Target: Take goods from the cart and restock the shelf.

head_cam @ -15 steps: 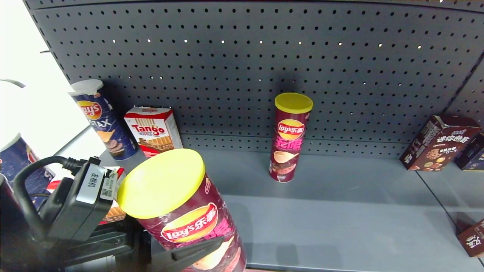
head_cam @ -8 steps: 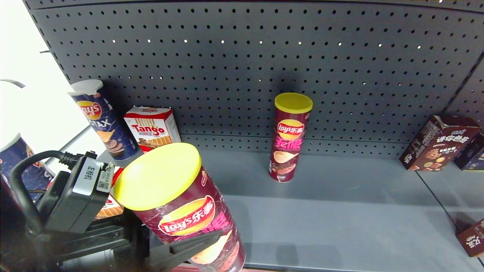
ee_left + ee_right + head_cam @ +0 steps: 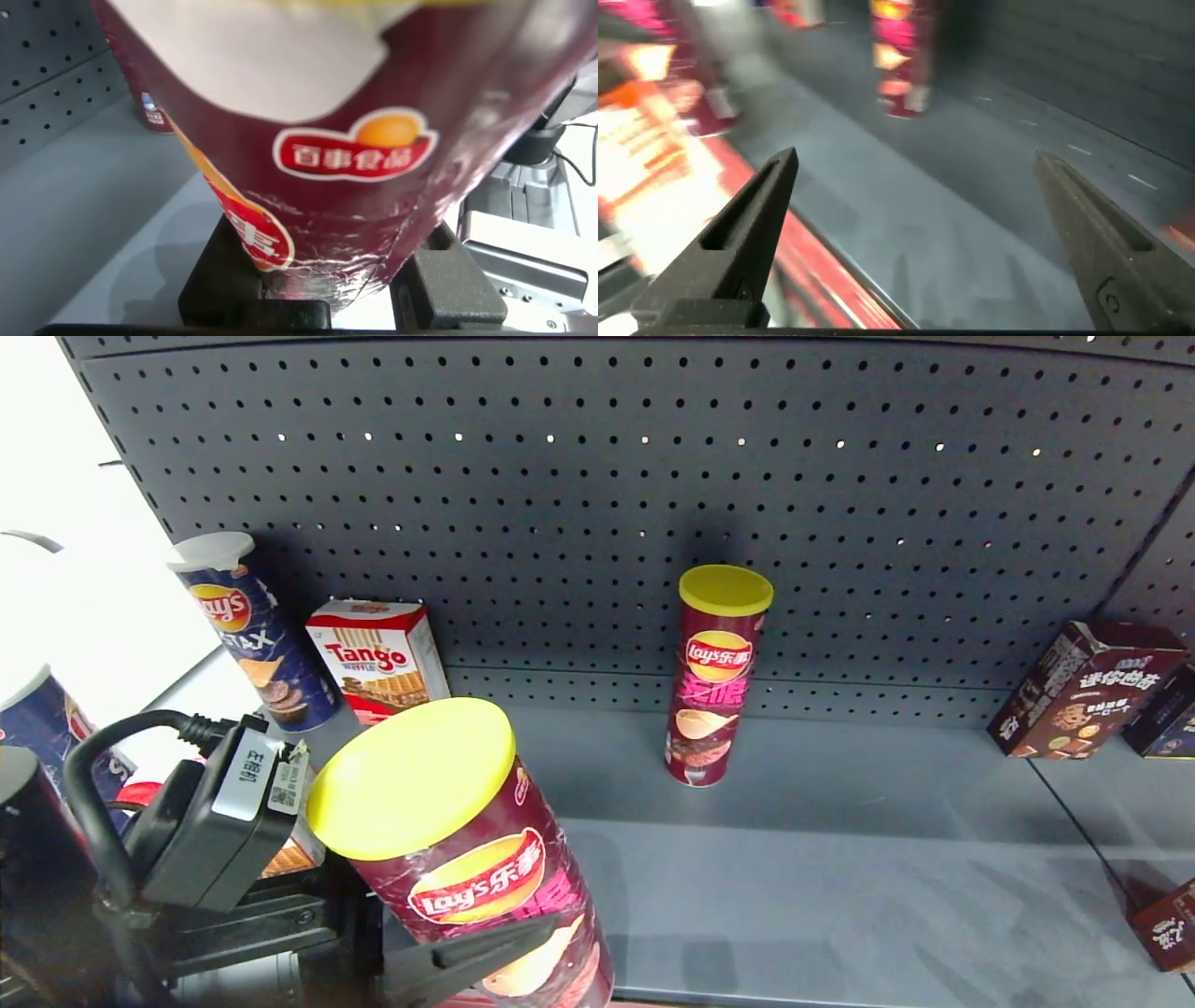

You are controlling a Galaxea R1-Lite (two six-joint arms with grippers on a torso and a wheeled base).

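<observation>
Can (image 3: 462,863) at left, inside left claw (image 3: 327,297)

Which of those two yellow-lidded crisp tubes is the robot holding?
The nearer tilted tube, clamped in the left gripper; the other tube stands upright, far back on the shelf.

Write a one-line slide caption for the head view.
Left gripper holds a tilted maroon chip can near the shelf front; a matching can stands upright by the pegboard.
</observation>
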